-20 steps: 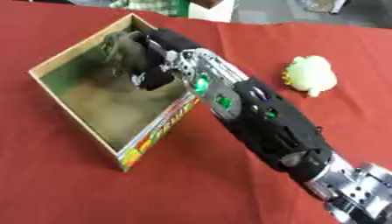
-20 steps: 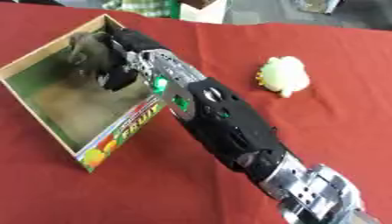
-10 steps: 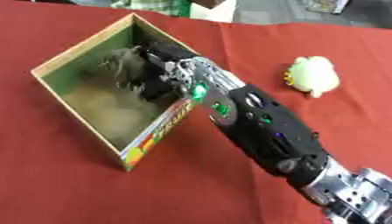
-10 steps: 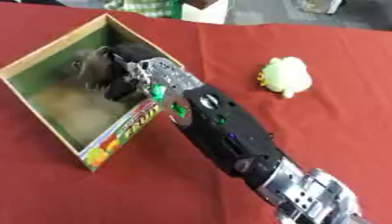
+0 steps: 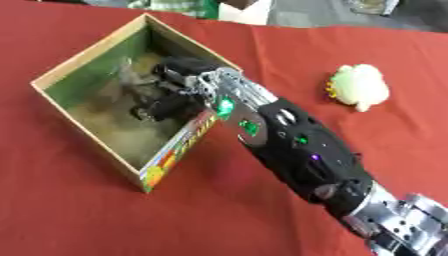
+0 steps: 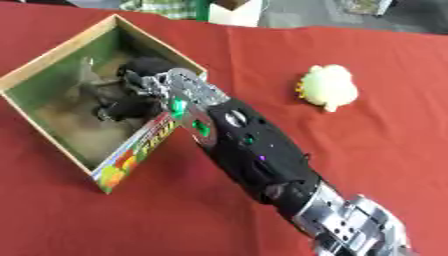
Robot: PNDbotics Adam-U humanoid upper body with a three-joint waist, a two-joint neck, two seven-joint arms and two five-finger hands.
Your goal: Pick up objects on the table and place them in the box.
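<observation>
The robot's right arm [image 5: 306,155] is coming in from the lower right corner and slanting up and to the left across the red table [image 5: 105,215], its forearm showing small green lights. It is crossing over the near right wall of the box [image 5: 179,150], the wall printed with bright fruit colours. The right hand [image 5: 171,102] is reaching down inside the box, its dark fingers curling downward close to a grey object [image 5: 131,82] lying on the box floor toward the far wall. Whether the fingers are clamping that object or only lying beside it cannot be told, and the object's long axis is not clear. Farther right, well apart from the box, a pale yellow-green soft toy [image 5: 360,86] is lying on the cloth, its long axis running roughly left-to-right.
</observation>
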